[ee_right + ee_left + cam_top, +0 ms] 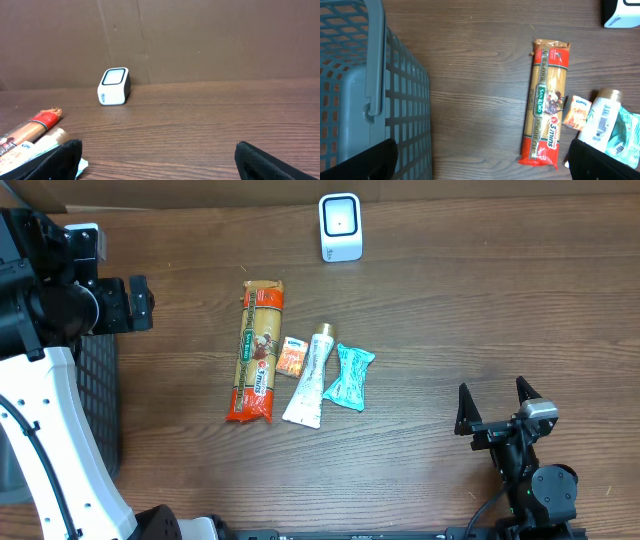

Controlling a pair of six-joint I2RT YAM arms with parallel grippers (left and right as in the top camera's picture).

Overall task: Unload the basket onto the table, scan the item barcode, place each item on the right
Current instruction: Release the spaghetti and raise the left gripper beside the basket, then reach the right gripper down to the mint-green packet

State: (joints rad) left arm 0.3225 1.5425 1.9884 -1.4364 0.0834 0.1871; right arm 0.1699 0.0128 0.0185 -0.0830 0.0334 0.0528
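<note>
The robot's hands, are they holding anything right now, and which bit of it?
Nothing is held. The left gripper and right gripper are both open and empty. The spaghetti packet and tube lie on the table, apart from both.

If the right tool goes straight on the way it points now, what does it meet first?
Probably nothing on the table. The right tool points past the white barcode scanner, which stands left of its line. The way looks free up to the brown cardboard wall behind, though depth is unclear.
</note>
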